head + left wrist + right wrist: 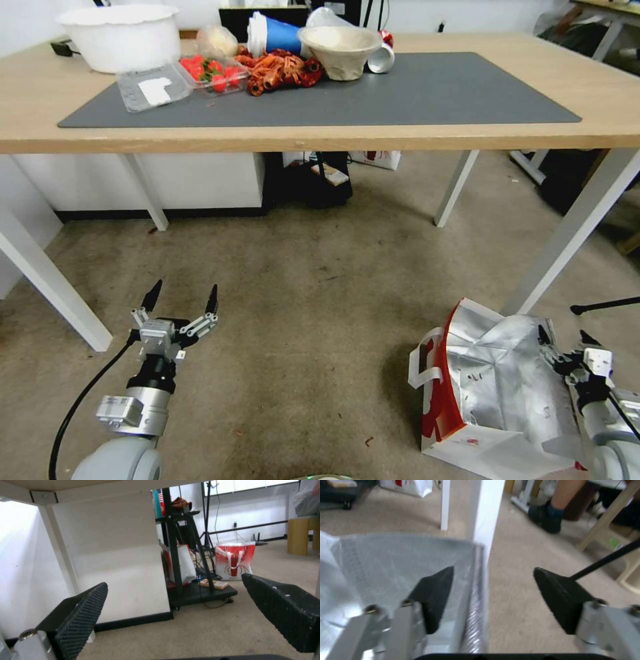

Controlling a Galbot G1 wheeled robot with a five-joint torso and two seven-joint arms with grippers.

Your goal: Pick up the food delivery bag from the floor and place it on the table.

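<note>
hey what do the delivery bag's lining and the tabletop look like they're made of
The food delivery bag lining looks like silver foil: shiny and creased, glinting beside the right gripper fingers. The table top looks like pale wood or laminate, matte with faint grain; which one can't be told.

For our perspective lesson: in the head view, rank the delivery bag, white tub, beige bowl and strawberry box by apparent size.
1. food delivery bag, though it lies nearest the camera
2. white tub
3. beige bowl
4. strawberry box

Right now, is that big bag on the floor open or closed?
Open. The food delivery bag stands on the floor with its silver foil lining exposed, and the open right gripper straddles its rim.
</note>
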